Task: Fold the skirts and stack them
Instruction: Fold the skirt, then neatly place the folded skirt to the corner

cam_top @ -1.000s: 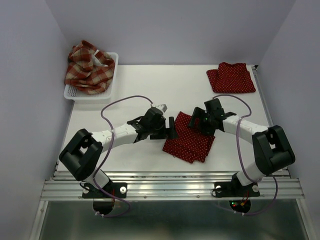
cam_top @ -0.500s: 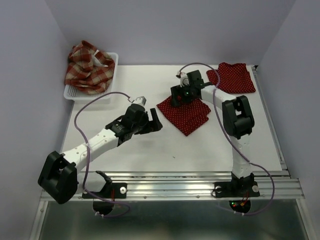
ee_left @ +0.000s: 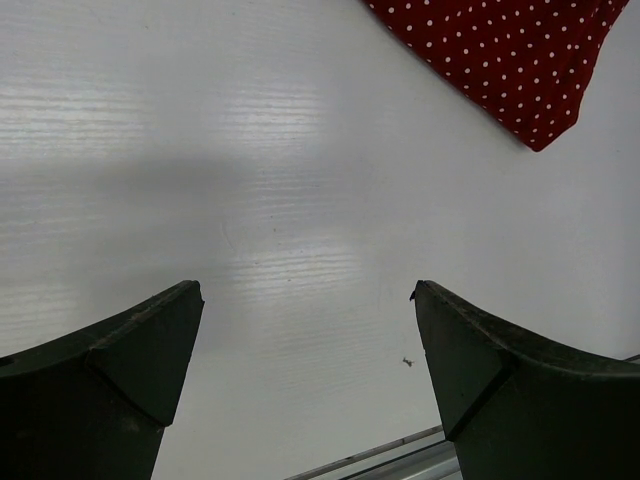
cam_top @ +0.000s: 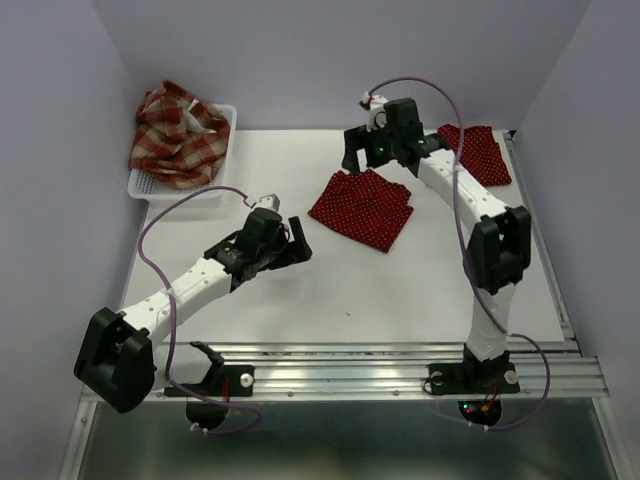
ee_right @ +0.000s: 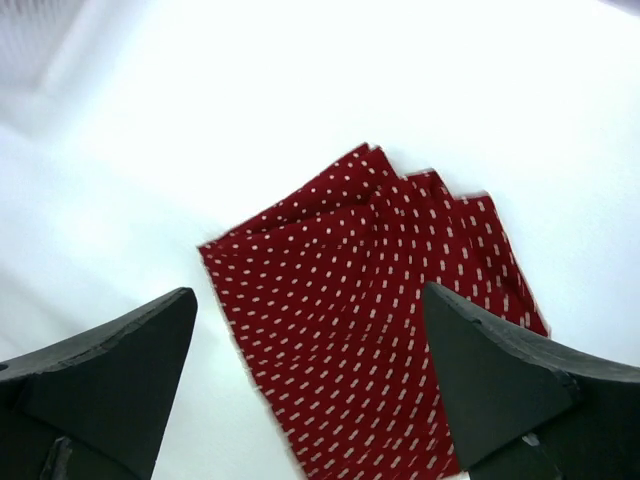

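The plaid skirt lies heaped in the white basket, well away to the left of the left tool. That tool gapes wide over bare bench, holding nothing. Ahead and right of its tips lies a folded dotted skirt. The right tool, equally wide and empty, hangs above it. A second dotted skirt lies to that tool's right.

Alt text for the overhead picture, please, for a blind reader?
Over a white table, the right claw hangs open above a folded dotted skirt; the left claw is open nearby. A second dotted skirt lies far right, a plaid skirt heaped in a basket far left.
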Controlling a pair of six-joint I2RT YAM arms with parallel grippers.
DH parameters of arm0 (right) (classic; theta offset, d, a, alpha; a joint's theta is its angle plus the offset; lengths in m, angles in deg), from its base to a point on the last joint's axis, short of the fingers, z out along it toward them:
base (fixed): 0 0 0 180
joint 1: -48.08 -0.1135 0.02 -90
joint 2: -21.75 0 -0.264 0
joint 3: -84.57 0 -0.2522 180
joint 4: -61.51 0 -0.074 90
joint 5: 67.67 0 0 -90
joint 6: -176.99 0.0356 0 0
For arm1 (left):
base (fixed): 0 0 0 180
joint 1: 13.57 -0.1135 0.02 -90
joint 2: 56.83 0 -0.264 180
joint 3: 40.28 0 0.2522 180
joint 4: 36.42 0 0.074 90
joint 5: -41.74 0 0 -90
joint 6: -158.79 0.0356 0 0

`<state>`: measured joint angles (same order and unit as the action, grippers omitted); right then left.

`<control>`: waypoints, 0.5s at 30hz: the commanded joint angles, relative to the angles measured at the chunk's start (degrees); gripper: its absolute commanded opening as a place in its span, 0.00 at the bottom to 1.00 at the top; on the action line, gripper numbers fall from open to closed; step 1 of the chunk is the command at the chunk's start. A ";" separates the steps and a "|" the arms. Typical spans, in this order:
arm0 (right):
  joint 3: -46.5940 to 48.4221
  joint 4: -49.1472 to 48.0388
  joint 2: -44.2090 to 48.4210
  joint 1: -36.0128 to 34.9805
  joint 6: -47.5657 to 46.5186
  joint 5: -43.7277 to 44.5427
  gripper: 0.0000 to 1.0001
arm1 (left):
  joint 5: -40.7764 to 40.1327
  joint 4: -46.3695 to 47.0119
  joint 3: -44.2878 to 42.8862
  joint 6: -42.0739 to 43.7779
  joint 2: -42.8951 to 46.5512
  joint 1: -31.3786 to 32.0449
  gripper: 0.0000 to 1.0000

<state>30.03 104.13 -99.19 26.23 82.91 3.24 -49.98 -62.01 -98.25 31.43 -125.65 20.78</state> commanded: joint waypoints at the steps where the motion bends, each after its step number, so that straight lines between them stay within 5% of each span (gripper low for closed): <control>1: -11.04 -3.47 11.77 -0.30 24.64 20.62 1.00 | -0.39 1.55 0.44 1.24 1.84 -0.42 0.99; 4: -21.30 -1.09 16.61 -0.30 34.71 33.05 1.00 | -0.04 1.46 0.35 1.42 2.63 -0.60 0.99; 8: -32.58 -2.93 21.45 -0.30 43.26 35.26 1.00 | 0.48 1.73 0.52 1.33 3.16 -0.77 0.99; 15: -37.52 -3.81 19.61 -0.30 46.79 37.99 1.00 | 1.45 2.52 1.05 1.51 3.16 -0.77 0.99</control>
<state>-8.09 102.73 -79.94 26.23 125.12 37.03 -48.93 -61.31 -98.01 31.89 -124.03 20.34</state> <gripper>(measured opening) 0.995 0.986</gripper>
